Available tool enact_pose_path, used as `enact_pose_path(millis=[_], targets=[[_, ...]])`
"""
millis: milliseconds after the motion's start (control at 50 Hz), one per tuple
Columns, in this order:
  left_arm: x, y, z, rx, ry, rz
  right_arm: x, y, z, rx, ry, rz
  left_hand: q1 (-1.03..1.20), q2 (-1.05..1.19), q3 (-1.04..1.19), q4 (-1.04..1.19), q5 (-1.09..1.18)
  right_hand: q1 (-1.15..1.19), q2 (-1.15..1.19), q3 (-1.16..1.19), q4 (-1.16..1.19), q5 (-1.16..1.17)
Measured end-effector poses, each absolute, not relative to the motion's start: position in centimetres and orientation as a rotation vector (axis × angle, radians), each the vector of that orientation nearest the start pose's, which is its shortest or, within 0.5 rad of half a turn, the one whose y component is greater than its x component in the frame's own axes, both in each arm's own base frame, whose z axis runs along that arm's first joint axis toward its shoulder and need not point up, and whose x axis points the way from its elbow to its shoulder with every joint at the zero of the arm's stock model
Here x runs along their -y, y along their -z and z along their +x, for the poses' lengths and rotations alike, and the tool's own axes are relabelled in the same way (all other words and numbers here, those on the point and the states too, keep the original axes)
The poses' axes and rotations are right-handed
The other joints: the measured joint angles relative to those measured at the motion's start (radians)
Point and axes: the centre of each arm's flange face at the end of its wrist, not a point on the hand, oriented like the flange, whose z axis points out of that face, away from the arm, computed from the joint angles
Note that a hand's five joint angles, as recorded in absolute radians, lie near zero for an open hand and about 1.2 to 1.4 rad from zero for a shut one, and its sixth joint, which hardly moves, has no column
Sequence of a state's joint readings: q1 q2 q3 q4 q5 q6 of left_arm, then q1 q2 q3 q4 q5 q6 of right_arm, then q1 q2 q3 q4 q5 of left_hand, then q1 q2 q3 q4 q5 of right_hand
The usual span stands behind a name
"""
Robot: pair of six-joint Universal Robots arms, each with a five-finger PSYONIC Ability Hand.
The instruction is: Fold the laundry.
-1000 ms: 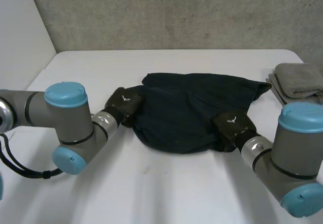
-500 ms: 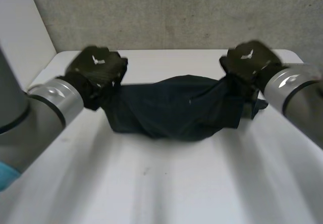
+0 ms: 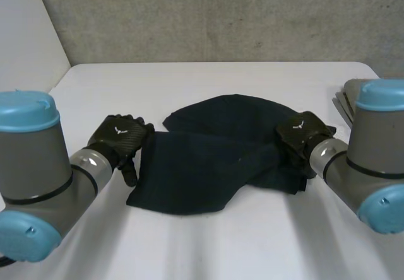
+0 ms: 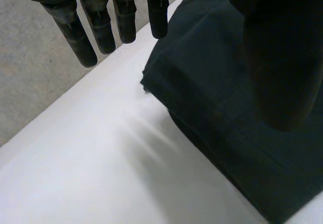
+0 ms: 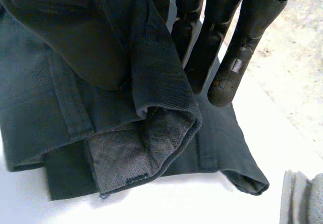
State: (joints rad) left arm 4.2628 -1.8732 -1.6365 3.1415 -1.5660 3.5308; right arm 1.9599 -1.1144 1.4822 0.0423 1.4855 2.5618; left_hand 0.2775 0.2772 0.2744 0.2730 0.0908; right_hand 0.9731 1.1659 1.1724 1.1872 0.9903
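Observation:
A dark navy cloth [image 3: 208, 160] lies folded over itself on the middle of the white table [image 3: 208, 248]. My left hand [image 3: 120, 136] hovers just off the cloth's left edge. In the left wrist view its fingers [image 4: 101, 27] are straight and spread from the thumb, and the cloth's corner [image 4: 166, 77] lies free under them. My right hand [image 3: 302, 134] is at the cloth's right edge. There a thick fold of the cloth [image 5: 146, 118] is pinched between the thumb and the straight fingers [image 5: 227, 47].
A folded grey towel [image 3: 344, 100] lies at the table's right side, partly behind my right arm, and its corner [image 5: 303, 199] sits near the cloth's end. A concrete wall rises behind the table's far edge. Bare table lies in front of the cloth.
Both hands lifted the cloth's edge, then brought it down toward the front, folding the cloth over. The left hand has let go and opened; the right still holds its end.

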Motion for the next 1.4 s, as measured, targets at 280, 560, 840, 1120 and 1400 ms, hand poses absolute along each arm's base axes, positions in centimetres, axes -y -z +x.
enact_pose_path(millis=[280,560,840,1120,1400], targets=[[25.2,-15.9,-27.9,-2.461,1.805,1.064,25.6,-16.6,25.8,-2.308,1.669,-1.327,0.115,0.110,0.110,0.113,0.125,0.000,0.000,0.008,0.000,0.001],[28.1,-13.0,-29.5,-2.466,1.800,1.094,25.0,-16.1,25.6,-2.309,1.668,-1.326,0.156,0.167,0.171,0.175,0.185,0.000,0.000,0.008,0.000,0.001],[28.2,-11.6,-30.0,-2.399,1.746,1.213,25.1,-16.1,25.6,-2.305,1.673,-1.325,0.645,0.656,0.640,0.644,0.641,0.000,0.000,0.008,0.000,0.001],[26.9,-18.0,-29.2,-2.284,1.933,1.090,25.4,-17.7,25.6,-2.281,1.733,-1.332,0.865,0.915,0.915,0.923,0.887,0.000,0.000,0.008,0.000,0.001],[18.9,-29.3,-24.9,-2.186,2.065,1.058,22.0,-30.6,24.0,-2.135,1.974,-1.487,0.865,0.917,0.920,0.924,0.887,0.000,0.000,0.008,0.000,0.001]])
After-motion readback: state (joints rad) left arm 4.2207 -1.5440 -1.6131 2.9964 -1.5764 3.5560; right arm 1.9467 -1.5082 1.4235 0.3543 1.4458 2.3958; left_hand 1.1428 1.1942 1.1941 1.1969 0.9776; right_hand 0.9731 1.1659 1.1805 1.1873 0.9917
